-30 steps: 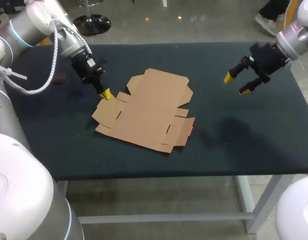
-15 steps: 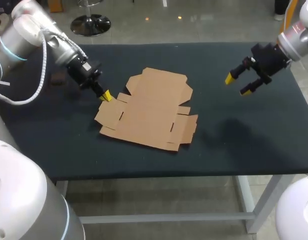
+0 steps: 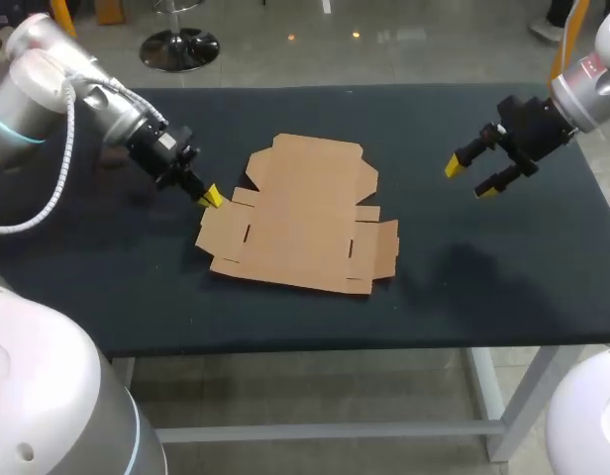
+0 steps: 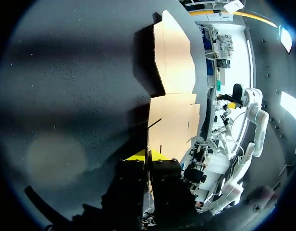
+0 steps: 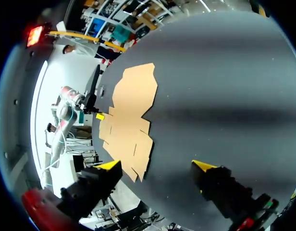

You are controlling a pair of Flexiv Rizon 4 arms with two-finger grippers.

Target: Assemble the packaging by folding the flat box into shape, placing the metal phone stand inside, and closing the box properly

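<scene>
Comparing with a second ago, we see the flat box (image 3: 305, 213) has turned squarer to the table (image 3: 483, 287) and slid a little to the right, still lying unfolded near the middle. Our left gripper (image 3: 210, 197) has followed it, tips pinched close on the edge of the box's left flap; in the left wrist view the cardboard (image 4: 174, 120) runs in between the fingers (image 4: 160, 155). Our right gripper (image 3: 471, 176) hangs over the table's right side, well apart from the box, fingers spread wide, about where it was.
</scene>
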